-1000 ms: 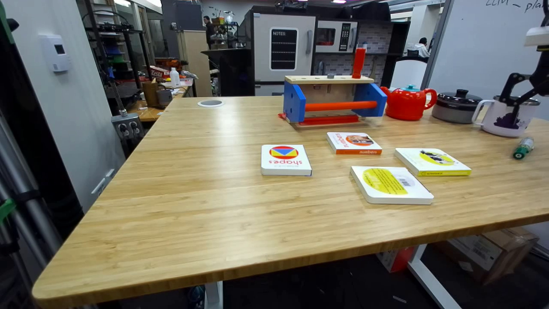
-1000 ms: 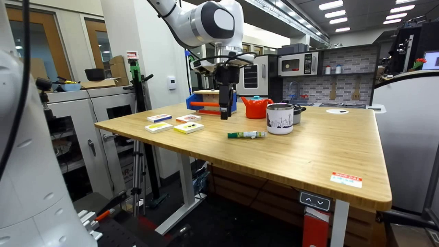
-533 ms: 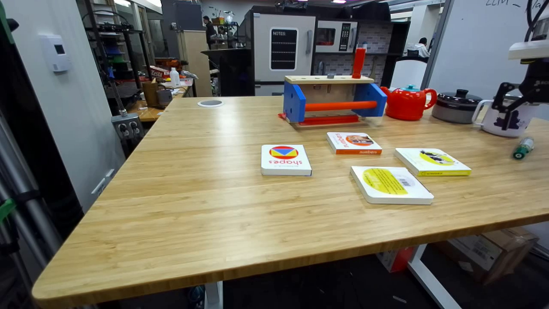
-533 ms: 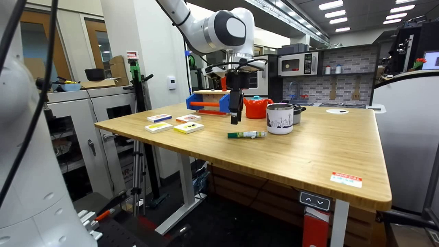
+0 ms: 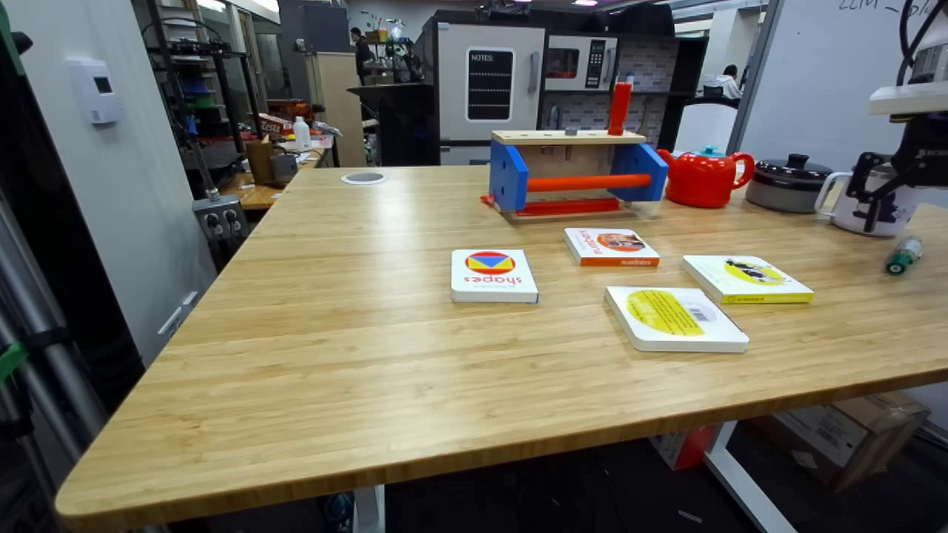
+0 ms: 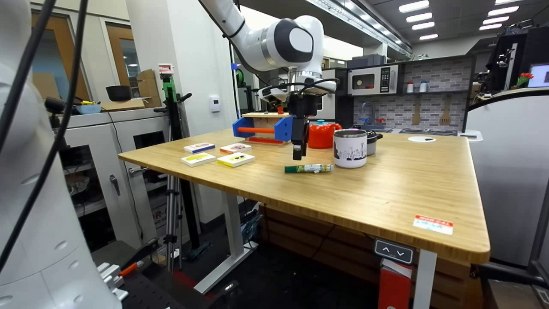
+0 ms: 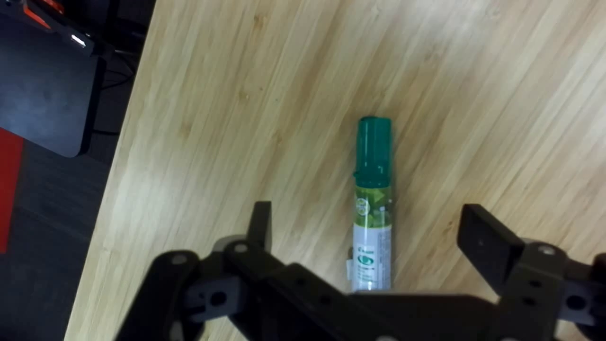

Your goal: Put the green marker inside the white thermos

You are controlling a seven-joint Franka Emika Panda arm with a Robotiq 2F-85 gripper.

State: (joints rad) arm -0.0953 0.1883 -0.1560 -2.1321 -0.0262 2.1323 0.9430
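Observation:
The green marker lies flat on the table in both exterior views. Its cap is dark green and its barrel is white and green. The white thermos stands upright beside it, with a skyline print and a grey rim; its handle shows in an exterior view. My gripper is above the table, over the marker, with its fingers pointing down. In the wrist view the gripper is open and empty. The marker lies between the fingers, touching neither; its lower end is hidden by the gripper body.
A red teapot and a grey pot stand behind the thermos. A toy workbench stands farther back. Several small board books lie on the table. The table edge shows on the left in the wrist view.
In the exterior views, my gripper has moved down and sideways, closer to the marker and the thermos. The marker and thermos have not moved.

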